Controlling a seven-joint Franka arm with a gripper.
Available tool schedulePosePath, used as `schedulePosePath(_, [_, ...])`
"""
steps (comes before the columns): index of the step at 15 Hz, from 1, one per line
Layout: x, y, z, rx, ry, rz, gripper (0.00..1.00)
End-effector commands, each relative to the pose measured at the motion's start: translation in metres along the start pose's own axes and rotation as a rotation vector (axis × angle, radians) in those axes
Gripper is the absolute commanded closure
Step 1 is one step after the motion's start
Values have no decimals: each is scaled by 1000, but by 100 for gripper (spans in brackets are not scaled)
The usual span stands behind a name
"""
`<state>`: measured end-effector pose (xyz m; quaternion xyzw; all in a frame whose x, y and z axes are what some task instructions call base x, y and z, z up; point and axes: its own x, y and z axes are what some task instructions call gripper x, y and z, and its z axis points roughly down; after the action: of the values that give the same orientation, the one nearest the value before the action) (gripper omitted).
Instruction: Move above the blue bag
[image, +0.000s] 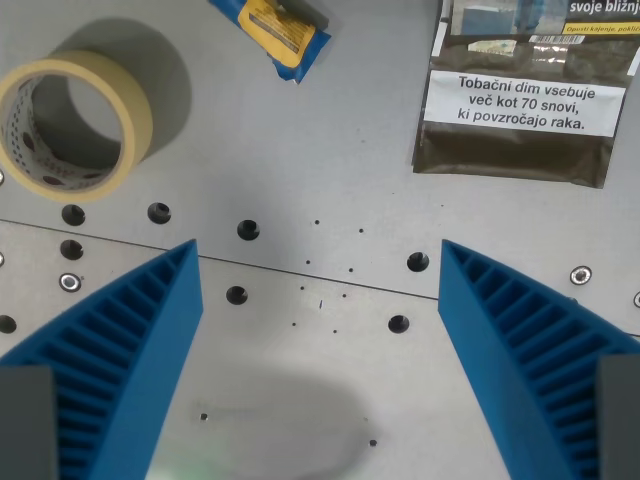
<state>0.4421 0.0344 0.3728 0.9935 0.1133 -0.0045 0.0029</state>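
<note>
The blue bag (277, 30), a small blue packet with a yellow label, lies at the top edge of the wrist view, left of centre and partly cut off. My gripper (320, 275) is open and empty, its two blue ribbed fingers (120, 360) at the lower left and lower right of the view. It hangs over bare metal table, below the bag in the picture and apart from it.
A roll of beige tape (70, 125) stands at the upper left. A dark tobacco pouch (525, 95) with a white warning label lies at the upper right. The grey metal table (320, 170) has bolt holes and a seam across the middle.
</note>
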Motion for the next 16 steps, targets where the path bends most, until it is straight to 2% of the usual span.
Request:
schedulePosePath(1, [0,0,-3,-1,6,-1,0])
schedulePosePath(9, [1,-1,0,1,7,-47,0])
schedulePosePath(16, [8,-6,16,3,33,-169,0])
